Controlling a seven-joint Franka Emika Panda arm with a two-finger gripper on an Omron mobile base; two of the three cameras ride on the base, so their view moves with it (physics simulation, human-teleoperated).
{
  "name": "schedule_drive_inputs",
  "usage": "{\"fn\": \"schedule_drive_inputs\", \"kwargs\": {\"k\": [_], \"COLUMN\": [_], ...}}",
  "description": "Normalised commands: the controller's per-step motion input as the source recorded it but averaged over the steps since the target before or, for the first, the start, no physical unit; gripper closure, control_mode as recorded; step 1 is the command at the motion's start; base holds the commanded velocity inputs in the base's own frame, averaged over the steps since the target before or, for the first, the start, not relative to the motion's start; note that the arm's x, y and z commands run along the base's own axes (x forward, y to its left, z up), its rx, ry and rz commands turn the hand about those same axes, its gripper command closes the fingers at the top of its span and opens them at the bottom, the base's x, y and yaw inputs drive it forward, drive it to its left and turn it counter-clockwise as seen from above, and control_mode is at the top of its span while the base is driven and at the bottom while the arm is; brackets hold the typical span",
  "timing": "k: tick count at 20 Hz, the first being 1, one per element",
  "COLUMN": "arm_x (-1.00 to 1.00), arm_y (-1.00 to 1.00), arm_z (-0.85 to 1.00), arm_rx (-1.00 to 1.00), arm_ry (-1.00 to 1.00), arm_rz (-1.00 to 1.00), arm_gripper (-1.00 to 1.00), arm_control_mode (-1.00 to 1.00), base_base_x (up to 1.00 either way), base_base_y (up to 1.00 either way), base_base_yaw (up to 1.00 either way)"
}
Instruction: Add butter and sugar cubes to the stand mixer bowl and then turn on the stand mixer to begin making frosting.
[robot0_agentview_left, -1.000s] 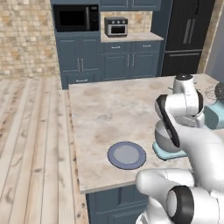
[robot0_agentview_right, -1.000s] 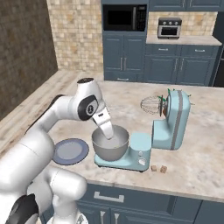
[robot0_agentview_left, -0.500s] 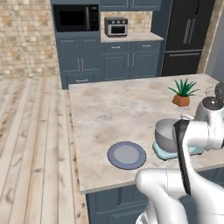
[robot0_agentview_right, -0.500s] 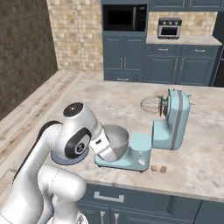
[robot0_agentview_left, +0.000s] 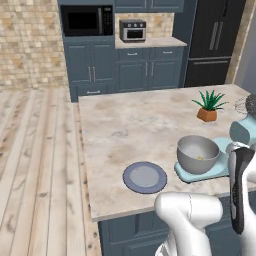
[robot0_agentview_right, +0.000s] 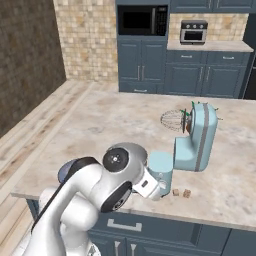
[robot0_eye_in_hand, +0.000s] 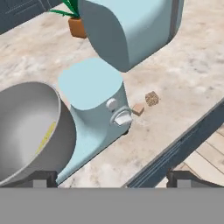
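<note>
A: Butter (robot0_eye_in_hand: 47, 134) lies inside the bowl (robot0_eye_in_hand: 26, 127); sugar cubes (robot0_eye_in_hand: 145, 104) sit on the surface (robot0_eye_in_hand: 192, 74) at the mixer's (robot0_eye_in_hand: 109, 65) three o'clock.

B: Tool (robot0_eye_in_hand: 111, 178)?

A: Tips wide apart, holding nothing. Cubes are tiny and near the edge; a clumsy pinch could flick one off.

The light blue stand mixer (robot0_eye_in_hand: 111, 65) is stood upright on the table, its head tilted up and its wire whisk (robot0_agentview_right: 172, 120) raised clear. Two small knobs are seen on its column, just ahead of the fingers. The grey metal stand mixer bowl (robot0_eye_in_hand: 26, 127) is seated on the mixer's base, with the yellow butter (robot0_eye_in_hand: 45, 136) lying inside. The sugar cubes (robot0_eye_in_hand: 145, 103) are left on the table beside the base, close together.
</note>
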Motion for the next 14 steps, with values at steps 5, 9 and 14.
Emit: {"fn": "schedule_drive_inputs", "kwargs": {"k": [5, 9, 14], "arm_x": [-0.10, 0.00, 0.00], "arm_y": [-0.53, -0.44, -0.48], "arm_z": [-0.38, -0.53, -0.23], "arm_rx": [-0.04, -0.07, -0.08], "arm_ry": [0.00, 0.00, -0.03], "arm_rz": [0.18, 0.13, 0.20], "arm_gripper": [-1.00, -1.00, -1.00], "arm_control_mode": [-1.00, -1.00, -1.00], "base_base_x": [0.00, 0.00, 0.00], "base_base_y": [0.00, 0.00, 0.00], "base_base_yaw": [0.00, 0.00, 0.00]}}
